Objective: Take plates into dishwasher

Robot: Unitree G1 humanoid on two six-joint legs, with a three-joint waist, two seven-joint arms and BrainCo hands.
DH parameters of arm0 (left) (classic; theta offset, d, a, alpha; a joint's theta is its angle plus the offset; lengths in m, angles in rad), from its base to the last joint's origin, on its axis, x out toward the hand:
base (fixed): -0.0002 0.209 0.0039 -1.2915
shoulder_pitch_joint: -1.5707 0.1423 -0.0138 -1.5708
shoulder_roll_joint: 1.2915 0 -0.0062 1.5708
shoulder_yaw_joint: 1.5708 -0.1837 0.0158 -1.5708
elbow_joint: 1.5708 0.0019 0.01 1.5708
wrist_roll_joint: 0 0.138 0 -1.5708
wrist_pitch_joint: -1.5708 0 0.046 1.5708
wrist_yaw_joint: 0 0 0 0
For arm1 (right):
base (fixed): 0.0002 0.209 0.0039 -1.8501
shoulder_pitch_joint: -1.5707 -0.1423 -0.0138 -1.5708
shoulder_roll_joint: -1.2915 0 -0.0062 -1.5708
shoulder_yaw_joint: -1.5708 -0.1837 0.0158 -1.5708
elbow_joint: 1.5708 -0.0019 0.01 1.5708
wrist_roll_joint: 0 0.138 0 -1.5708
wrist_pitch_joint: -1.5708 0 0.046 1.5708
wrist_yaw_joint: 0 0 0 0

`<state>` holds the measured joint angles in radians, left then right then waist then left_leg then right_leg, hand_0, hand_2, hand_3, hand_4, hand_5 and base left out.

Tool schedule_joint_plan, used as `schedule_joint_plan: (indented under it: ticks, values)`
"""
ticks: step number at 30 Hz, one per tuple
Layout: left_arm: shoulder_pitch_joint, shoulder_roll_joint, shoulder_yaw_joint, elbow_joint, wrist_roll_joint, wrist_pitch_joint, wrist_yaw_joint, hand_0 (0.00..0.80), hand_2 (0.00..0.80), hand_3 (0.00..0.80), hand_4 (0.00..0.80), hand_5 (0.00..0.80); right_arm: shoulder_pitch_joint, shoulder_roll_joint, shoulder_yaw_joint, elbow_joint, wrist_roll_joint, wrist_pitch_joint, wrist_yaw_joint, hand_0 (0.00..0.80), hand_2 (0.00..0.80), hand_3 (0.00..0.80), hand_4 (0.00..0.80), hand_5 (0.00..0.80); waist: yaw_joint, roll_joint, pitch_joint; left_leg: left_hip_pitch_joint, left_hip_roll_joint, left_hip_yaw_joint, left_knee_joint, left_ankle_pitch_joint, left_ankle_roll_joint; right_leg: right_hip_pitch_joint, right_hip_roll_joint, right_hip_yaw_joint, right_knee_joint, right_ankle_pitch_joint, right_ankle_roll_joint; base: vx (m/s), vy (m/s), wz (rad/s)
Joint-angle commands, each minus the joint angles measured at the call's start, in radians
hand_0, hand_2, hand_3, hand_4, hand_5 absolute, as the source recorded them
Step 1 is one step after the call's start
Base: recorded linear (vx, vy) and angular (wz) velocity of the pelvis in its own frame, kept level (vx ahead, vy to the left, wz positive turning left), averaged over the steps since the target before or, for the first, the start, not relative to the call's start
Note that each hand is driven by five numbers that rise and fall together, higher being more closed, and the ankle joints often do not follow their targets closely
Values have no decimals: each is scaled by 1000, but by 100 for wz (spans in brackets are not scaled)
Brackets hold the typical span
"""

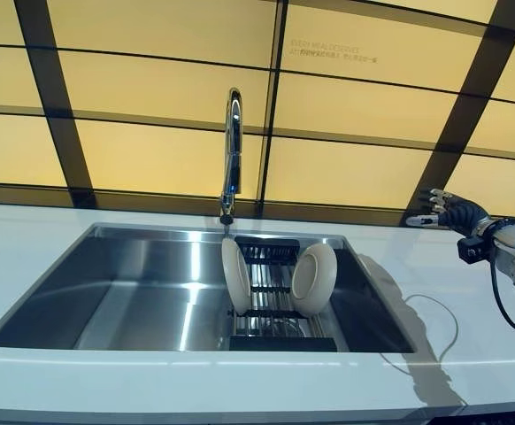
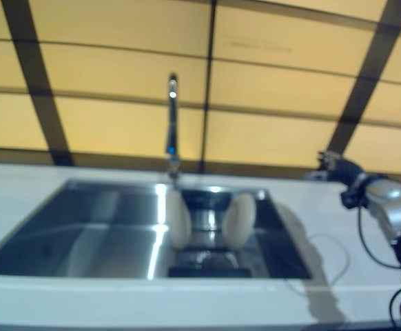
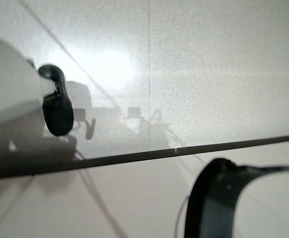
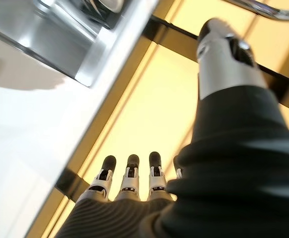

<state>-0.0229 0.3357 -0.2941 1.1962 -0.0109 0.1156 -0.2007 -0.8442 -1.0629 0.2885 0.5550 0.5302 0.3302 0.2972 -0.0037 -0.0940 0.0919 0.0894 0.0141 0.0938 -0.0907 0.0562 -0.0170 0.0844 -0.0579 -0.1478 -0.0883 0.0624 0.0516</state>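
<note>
Silver fingers of the right hand (image 1: 448,215) reach out straight and relaxed, holding nothing, raised above the white counter (image 1: 434,292) near the back wall. It is held clear of the work, likely poised before a reach toward the sink. The left hand appears in neither eye view; its own wrist view shows only two dark-tipped fingers against a pale floor, so I cannot tell how its fingers stand.

Out from the right hand, toward the robot's left and lower, lies the steel sink (image 1: 134,292). In its nearer end a dark rack (image 1: 271,292) props two white plates on edge: one plate (image 1: 314,279) on the hand's side, the other plate (image 1: 235,276) beyond it. Standing upright, they offer their rims for grasping. Behind the rack rises a chrome tap (image 1: 232,150).

Faint lettering (image 1: 333,53) marks the amber wall panels (image 1: 151,159), too small to read. No dishwasher is visible.
</note>
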Motion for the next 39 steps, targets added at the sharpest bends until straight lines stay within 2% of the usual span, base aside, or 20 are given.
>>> schedule_joint_plan:
  ticks: [1, 4, 9, 10, 13, 24, 39]
  values:
    - [-44, 45, -51, 12, 36, 4, -14, 0, 0, 0, 0, 0, -144, -8, 46, 31, -27, 35, 22, 0, 0, 0, 0, 0, 40, -13, 1, 23, -10, 1, 17, -101, 16, -14, -44, -11, 29, -6, 82, 0, 0, 0]
    - [-48, 52, -52, 11, 45, 5, -22, 0, 0, 0, 0, 0, -158, 27, 65, 34, 21, 96, 50, 0, 0, 0, 0, 0, 48, -15, 5, 19, -7, 0, 16, -99, 14, -15, -46, -18, 26, -5, 82, 0, 0, 0]
    - [-50, 55, -49, 10, 53, 3, -25, 0, 0, 0, 0, 0, -158, 39, 66, 31, 22, 108, 47, 0, 0, 0, 0, 0, 50, -16, 6, 17, -7, 1, 16, -98, 14, -16, -47, -20, 26, -6, 83, 0, -2, 2]
    - [-52, 57, -47, 9, 59, 0, -29, 0, 0, 0, 0, 0, -157, 54, 76, 41, 3, 141, 60, 0, 0, 0, 0, 0, 52, -17, 9, 15, -6, 1, 16, -97, 12, -17, -48, -24, 25, -5, 83, 3, -2, 7]
    - [-45, 58, -46, 4, 54, -3, -27, 0, 0, 0, 0, 0, -157, 60, 86, 55, 6, 167, 84, 0, 0, 0, 0, 0, 55, -18, 8, 13, -6, 2, 15, -95, 10, -18, -47, -23, 24, -6, 82, 2, 3, 2]
    - [-43, 62, -49, -1, 52, -4, -22, 0, 0, 0, 0, 0, -154, 65, 85, 64, 29, 185, 97, 0, 0, 0, 0, 0, 58, -22, 14, 13, -3, 2, 15, -95, 8, -19, -46, -24, 26, -6, 83, 0, 1, 1]
    - [-45, 63, -53, -2, 47, -7, -25, 0, 0, 0, 0, 0, -133, 97, 74, 56, 117, 244, 97, 0, 0, 0, 0, 0, 56, -19, 17, 12, -4, 2, 14, -93, 4, -21, -46, -23, 24, -7, 83, 0, 0, 0]
